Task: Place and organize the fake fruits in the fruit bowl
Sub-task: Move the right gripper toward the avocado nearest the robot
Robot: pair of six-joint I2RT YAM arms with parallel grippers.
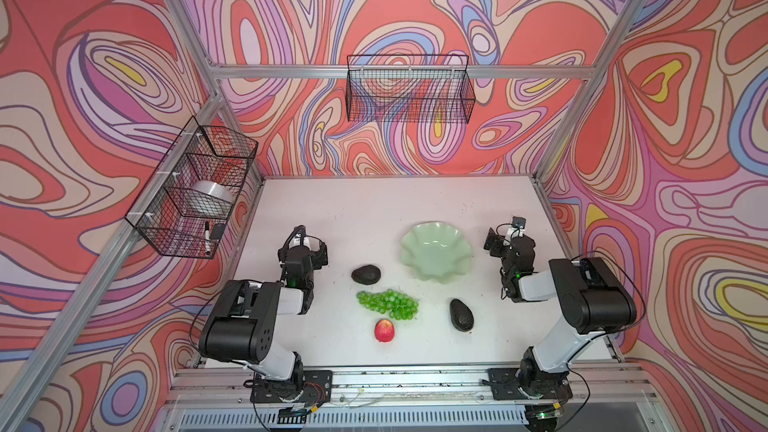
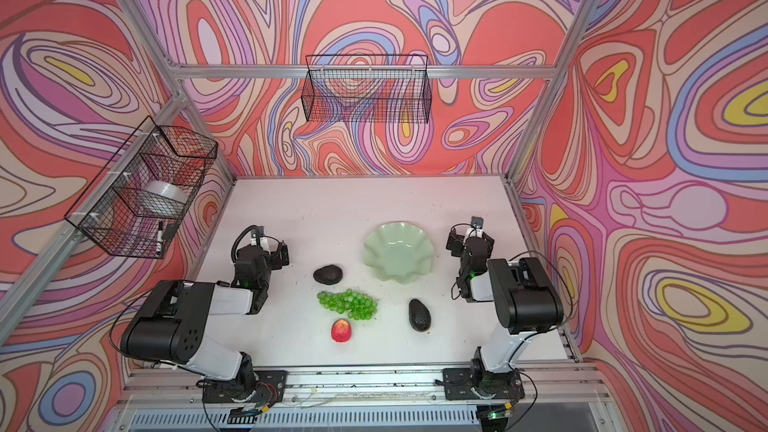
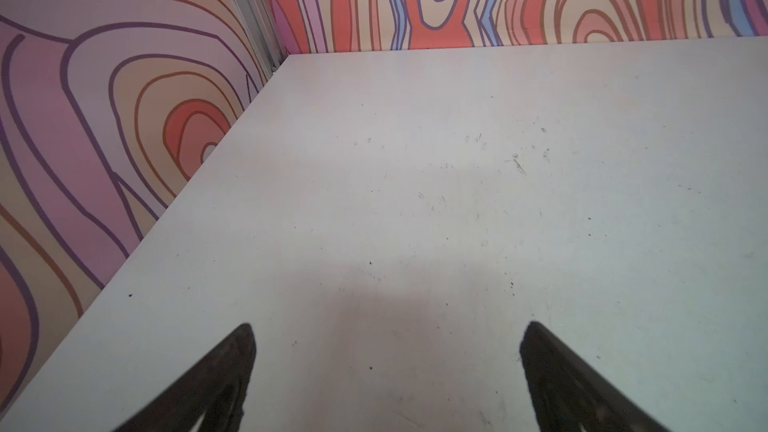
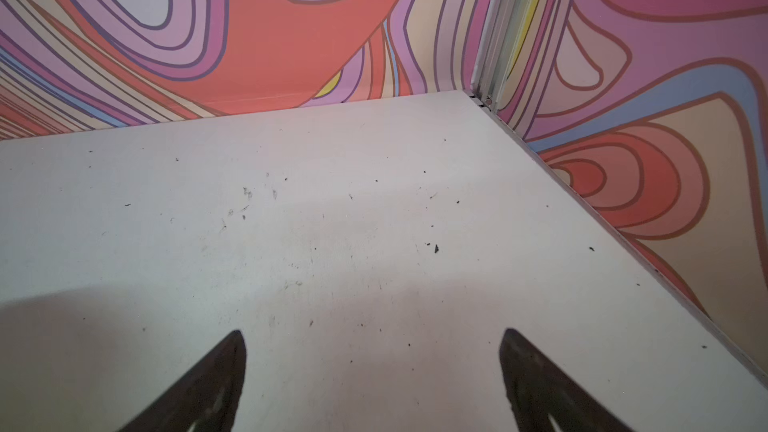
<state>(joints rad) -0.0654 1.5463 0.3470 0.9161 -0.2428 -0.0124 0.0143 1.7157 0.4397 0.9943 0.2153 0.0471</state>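
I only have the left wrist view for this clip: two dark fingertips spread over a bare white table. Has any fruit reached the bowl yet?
Observer: No. In both top views the wide pale mint-green bowl with a wavy rim holds nothing.
Operator: Then where is the fruit?
Observer: Loose on the white table: a bunch of translucent green grapes, a small red apple just in front of them, and two dark pear-shaped avocados, one left of the bowl, one nearer the robot's base.
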